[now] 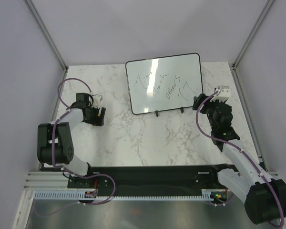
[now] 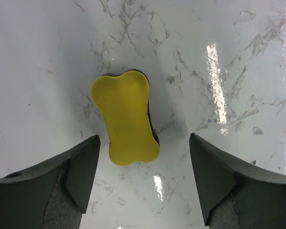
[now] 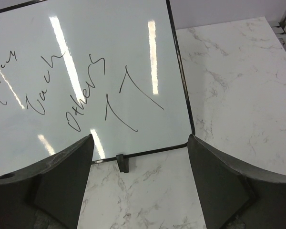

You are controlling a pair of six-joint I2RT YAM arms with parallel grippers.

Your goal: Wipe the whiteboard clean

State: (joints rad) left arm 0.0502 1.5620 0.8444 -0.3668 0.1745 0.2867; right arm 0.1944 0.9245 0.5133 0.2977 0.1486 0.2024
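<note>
The whiteboard (image 1: 163, 83) stands propped on small black feet at the back middle of the marble table, with black handwriting on it. In the right wrist view the whiteboard (image 3: 86, 71) fills the upper left. My right gripper (image 3: 139, 138) is open and empty, just in front of the board's lower right corner; in the top view the right gripper (image 1: 199, 103) is beside the board's right edge. A yellow, bone-shaped eraser (image 2: 126, 117) lies flat on the table. My left gripper (image 2: 144, 140) is open above it, with the eraser's near end between the jaws, untouched. The left gripper (image 1: 95, 116) hides the eraser in the top view.
A black foot clip (image 3: 122, 163) holds the board's lower edge. Grey enclosure walls and metal posts (image 1: 47, 33) bound the table at the back and sides. The black base rail (image 1: 148, 174) runs along the near edge.
</note>
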